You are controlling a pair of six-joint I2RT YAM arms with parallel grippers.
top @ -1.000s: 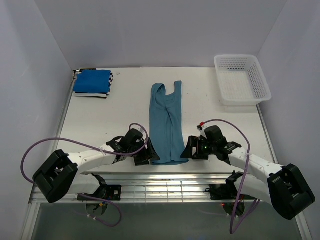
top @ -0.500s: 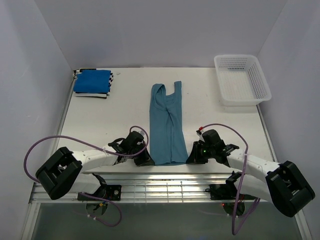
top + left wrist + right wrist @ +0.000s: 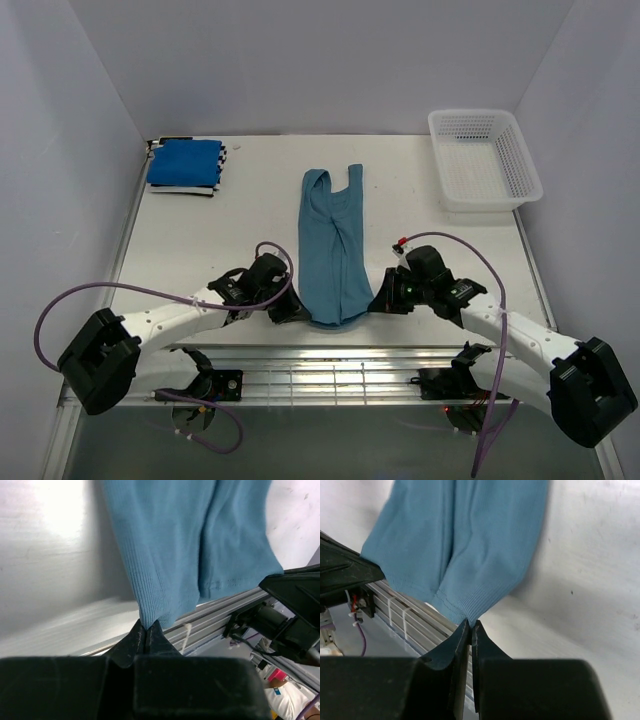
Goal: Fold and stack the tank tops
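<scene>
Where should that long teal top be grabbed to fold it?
By its two near hem corners, one from each side, where the left gripper and right gripper pinch it now. The teal top lies long and narrow, straps at the far end, so lifting the hem should fold it toward them.

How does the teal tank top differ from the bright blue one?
The teal tank top lies long at mid-table; the bright blue tank top is a folded rectangle in the far left corner. The left gripper and right gripper pinch the teal one's near hem; the blue one lies untouched on the striped top. Both are cloth tops.
</scene>
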